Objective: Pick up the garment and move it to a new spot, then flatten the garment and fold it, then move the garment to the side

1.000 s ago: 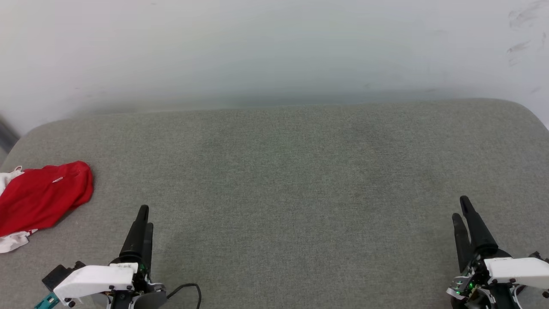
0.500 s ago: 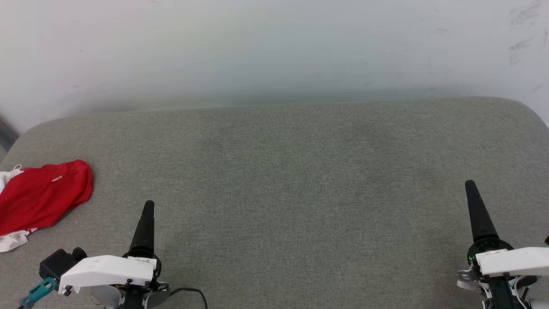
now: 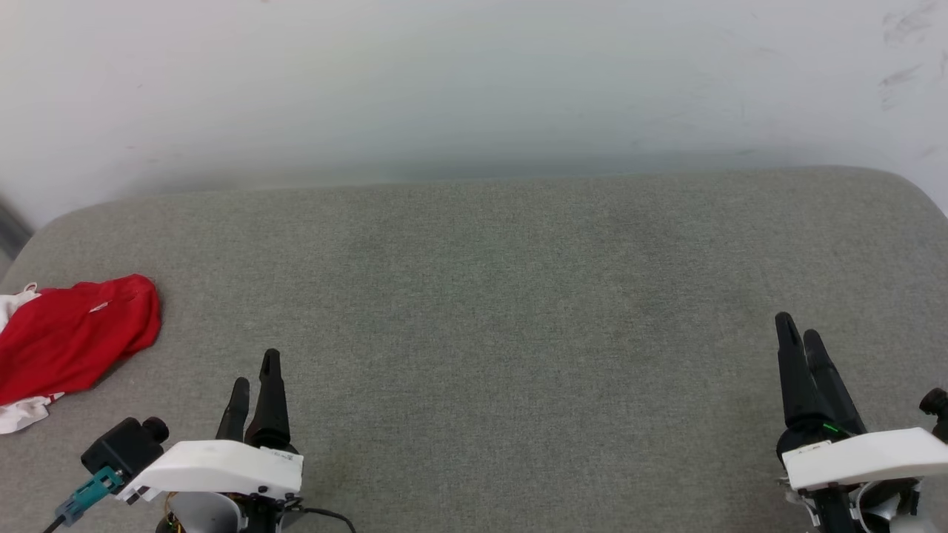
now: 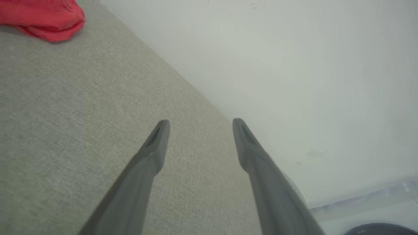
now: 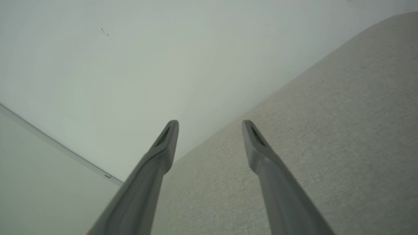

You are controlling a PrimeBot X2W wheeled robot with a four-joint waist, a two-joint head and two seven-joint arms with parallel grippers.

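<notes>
A white wall [image 3: 474, 89] backs a broad counter [image 3: 489, 296] covered in grey woven fabric. The garment [image 3: 74, 337] lies crumpled at the counter's far left, partly cut off by the edge of the head view, well apart from both arms.

The left gripper [image 3: 254, 370] hovers low over the near left of the counter, the closer of the two to the heap. The right gripper [image 3: 797, 326] hovers at the near right. In each wrist view the fingers [image 4: 156, 143] stand spread wide with nothing between them; the right pair [image 5: 166, 140] likewise has hold of nothing.

The pickup has not begun, so the step in hand looks like the reach. It would go best with the left arm swinging out to its own side and coming down over the rounded red bulge. The fingers should straddle a raised fold, not press flat cloth, then lift it clear before carrying it to the open middle.

The heap's long axis runs diagonally, from the near left to the far right. Its rounded red end points toward the counter's middle, and white sleeve cloth shows at the left. No lettering is visible.
</notes>
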